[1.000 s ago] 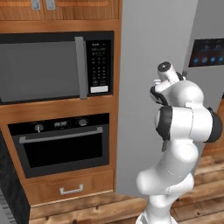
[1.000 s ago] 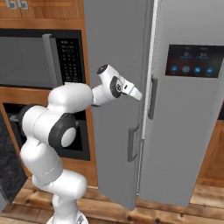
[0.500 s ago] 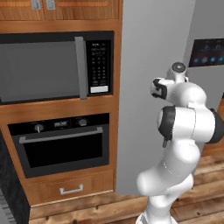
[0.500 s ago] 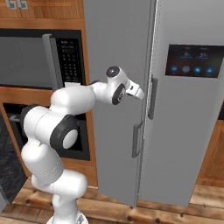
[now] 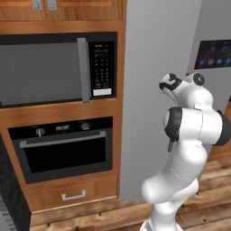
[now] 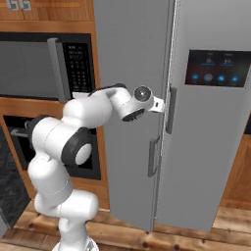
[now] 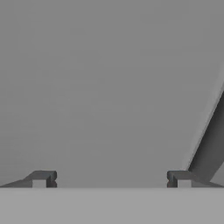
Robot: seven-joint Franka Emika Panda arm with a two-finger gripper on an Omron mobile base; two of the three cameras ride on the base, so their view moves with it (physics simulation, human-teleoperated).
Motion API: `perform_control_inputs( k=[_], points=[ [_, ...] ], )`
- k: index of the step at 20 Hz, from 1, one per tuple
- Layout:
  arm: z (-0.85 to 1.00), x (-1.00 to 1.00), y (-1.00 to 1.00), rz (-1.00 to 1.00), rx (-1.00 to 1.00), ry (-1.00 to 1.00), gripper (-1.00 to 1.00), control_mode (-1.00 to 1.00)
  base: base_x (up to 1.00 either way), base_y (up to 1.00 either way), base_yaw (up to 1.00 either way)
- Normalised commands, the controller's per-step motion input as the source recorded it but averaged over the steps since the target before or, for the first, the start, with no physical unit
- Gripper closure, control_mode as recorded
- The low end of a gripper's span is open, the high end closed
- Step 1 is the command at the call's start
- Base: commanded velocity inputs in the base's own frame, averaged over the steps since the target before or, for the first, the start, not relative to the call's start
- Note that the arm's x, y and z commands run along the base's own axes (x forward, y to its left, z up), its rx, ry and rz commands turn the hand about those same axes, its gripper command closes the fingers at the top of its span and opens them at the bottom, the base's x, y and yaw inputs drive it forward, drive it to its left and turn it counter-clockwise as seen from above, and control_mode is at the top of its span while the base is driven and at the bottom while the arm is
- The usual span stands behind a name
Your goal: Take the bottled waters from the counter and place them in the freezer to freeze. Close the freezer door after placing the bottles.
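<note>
The freezer door (image 6: 130, 54), a tall plain grey panel, stands a little ajar, almost flush with the fridge front. My gripper (image 6: 159, 105) is against the door's outer face near its right edge, above the door's handle (image 6: 153, 156). In the hand view the gripper (image 7: 110, 178) is open with nothing between its fingertips (image 7: 41, 177). The grey door face (image 7: 109, 87) lies just ahead, and a dark handle bar (image 7: 210, 144) slants at the right. In the left base view the hand (image 5: 169, 83) rests on the door (image 5: 153, 90). The bottled waters are hidden. The counter's black edge (image 5: 6, 189) shows at the lower left.
The fridge's right door (image 6: 215, 147) carries a dark touch display (image 6: 218, 67) and its own handle (image 6: 170, 110). Left of the freezer stand a microwave (image 5: 49, 70), an oven (image 5: 63, 146) and a drawer (image 5: 72, 195) in wooden cabinets. The floor is wood.
The freezer door has swung from partly open to almost shut. My hand has moved forward and to the right with it, staying against its face. The gripper has stayed open.
</note>
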Motion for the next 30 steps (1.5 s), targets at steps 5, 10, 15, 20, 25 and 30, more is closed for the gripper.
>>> perform_control_inputs(
  k=[5, 10, 15, 20, 25, 30],
  points=[
    [0.07, 0.49, 0.00, 0.00, -0.03, 0.04, -1.00, -1.00, 0.00, 0.00, 0.00],
    [0.00, 0.54, 0.00, 0.00, 0.00, 0.01, -1.00, -1.00, 0.00, 0.00, 0.00],
    [0.00, 0.44, 0.00, 0.00, 0.00, 0.00, -1.00, -1.00, 0.00, 0.00, 0.00],
    [0.00, 0.39, 0.12, 0.00, 0.00, 0.00, -1.00, -1.00, 0.00, 0.00, 0.00],
    [0.00, 0.54, 0.18, 0.00, 0.00, 0.00, -1.00, -1.00, 0.00, 0.00, 0.00],
    [0.00, 0.43, 0.15, 0.00, 0.00, 0.00, -1.00, -1.00, 0.00, 0.00, 0.00]
  ],
)
